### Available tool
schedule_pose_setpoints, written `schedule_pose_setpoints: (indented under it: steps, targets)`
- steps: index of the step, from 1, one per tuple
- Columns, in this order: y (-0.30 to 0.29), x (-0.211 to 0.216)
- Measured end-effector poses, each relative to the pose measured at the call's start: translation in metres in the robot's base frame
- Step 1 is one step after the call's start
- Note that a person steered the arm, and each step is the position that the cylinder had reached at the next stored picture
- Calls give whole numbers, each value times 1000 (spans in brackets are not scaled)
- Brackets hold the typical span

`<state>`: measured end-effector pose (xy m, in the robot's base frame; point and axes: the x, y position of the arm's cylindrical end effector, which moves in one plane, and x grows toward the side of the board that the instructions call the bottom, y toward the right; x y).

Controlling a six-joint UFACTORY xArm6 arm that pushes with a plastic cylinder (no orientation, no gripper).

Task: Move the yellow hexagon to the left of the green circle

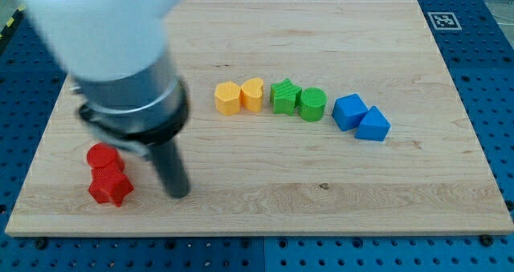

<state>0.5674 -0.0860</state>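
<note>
The yellow hexagon [227, 98] lies near the board's middle, touching a yellow heart [253, 94] on its right. Further right sit a green star [284, 96] and the green circle [312, 104], side by side. My tip [177, 193] rests on the board at the lower left, well below and to the left of the yellow hexagon, just right of the red blocks. The arm's blurred grey body hides the board's upper left.
A red circle [103, 157] and a red star [111, 187] sit at the lower left. A blue cube [349, 111] and a blue triangle [373, 124] lie right of the green circle. The wooden board [265, 208] ends close below the tip.
</note>
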Motion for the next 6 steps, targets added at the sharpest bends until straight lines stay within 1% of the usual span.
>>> schedule_pose_setpoints:
  steps: [1, 3, 4, 5, 6]
  targets:
    - [28, -50]
    - [-16, -111]
    - [20, -137]
    - [75, -150]
    - [119, -149]
